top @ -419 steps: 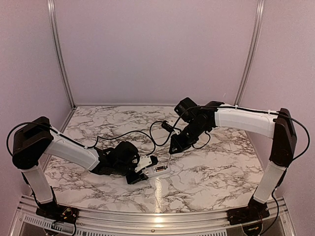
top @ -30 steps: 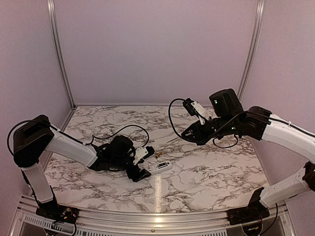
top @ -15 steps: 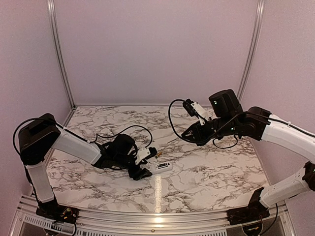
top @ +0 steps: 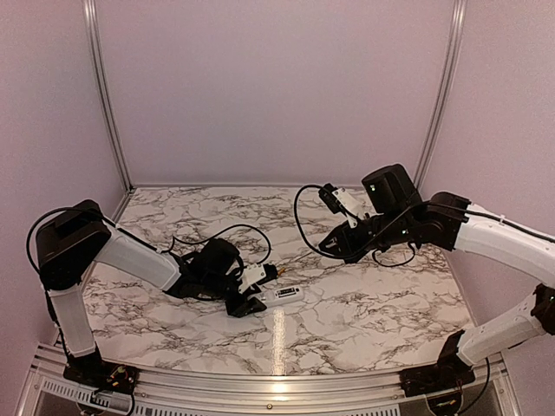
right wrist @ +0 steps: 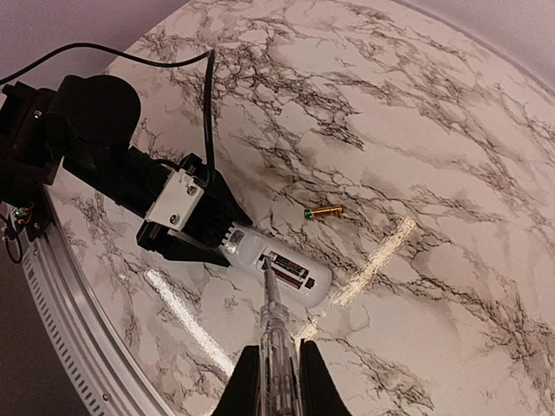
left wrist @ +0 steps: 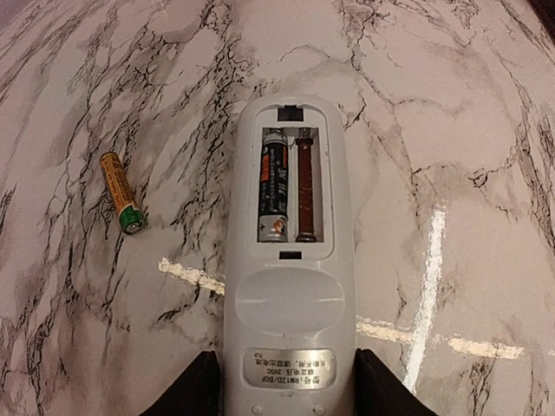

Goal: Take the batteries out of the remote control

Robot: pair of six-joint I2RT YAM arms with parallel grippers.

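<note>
Our left claw (left wrist: 288, 388) clasps the remote control (left wrist: 289, 260) by its end, near the table's (top: 373, 303) front edge. One battery (left wrist: 274, 186) sits in its open bay and a loose battery (left wrist: 121, 192) lies just beside. Our right claw (right wrist: 276, 371) pinches a clear pen-like tool (right wrist: 275, 334), raised well apart.

The remote control (left wrist: 289, 260) runs off the bottom of the left wrist view, and only the tips of the left fingers (left wrist: 192, 392) show. Its label (left wrist: 289, 362) is too small to read. The pen-like tool (right wrist: 270, 334) and right fingers (right wrist: 241, 390) are cut off too. From above, the loose battery (top: 279, 271) is just a speck.
</note>
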